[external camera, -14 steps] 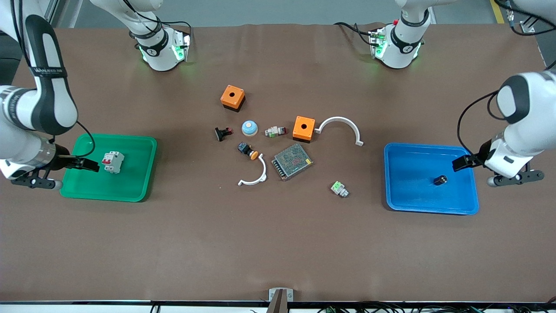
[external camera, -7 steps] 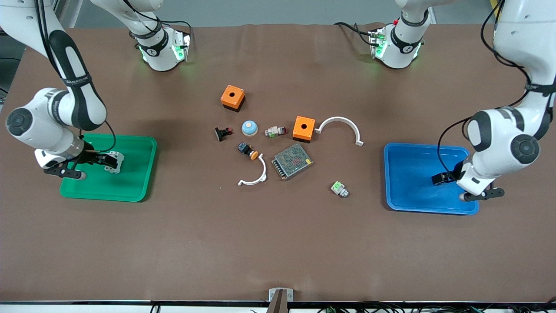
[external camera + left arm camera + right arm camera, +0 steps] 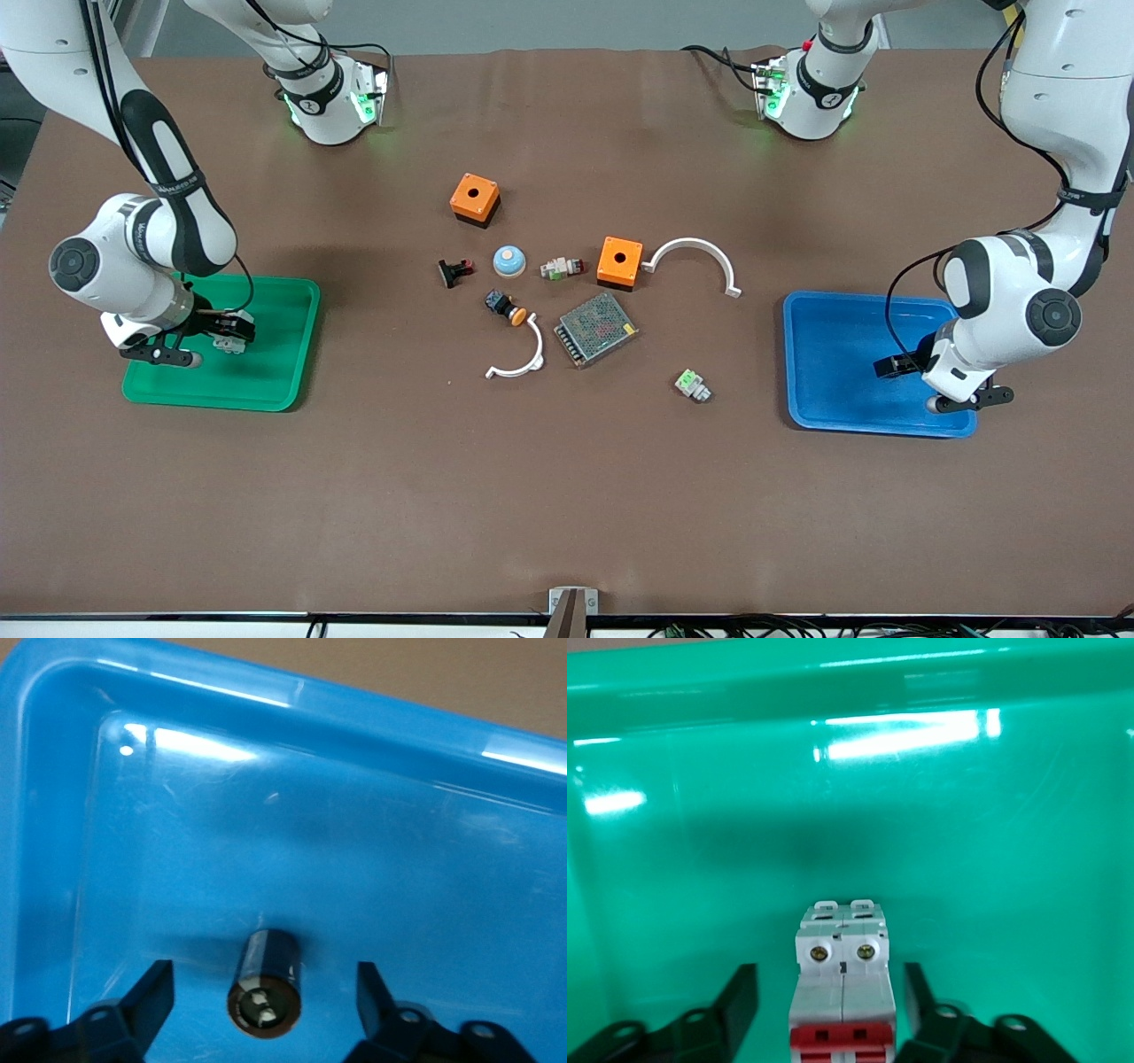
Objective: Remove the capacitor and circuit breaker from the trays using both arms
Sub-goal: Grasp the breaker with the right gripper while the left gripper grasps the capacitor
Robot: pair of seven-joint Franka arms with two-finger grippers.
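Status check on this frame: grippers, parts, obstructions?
Left gripper open, straddling capacitor in blue tray. Right gripper open around breaker in green tray. Nothing obstructing.

The blue tray (image 3: 292, 797) looks like glossy moulded plastic, finely scratched, with bright glare on its rim. The green tray (image 3: 939, 815) has the same shiny plastic finish. The breaker (image 3: 842, 992) is matt white-grey plastic with metal screw heads. The capacitor (image 3: 266, 988) wears a smooth dark glossy sleeve. The table (image 3: 567, 496) cover is matt brown.
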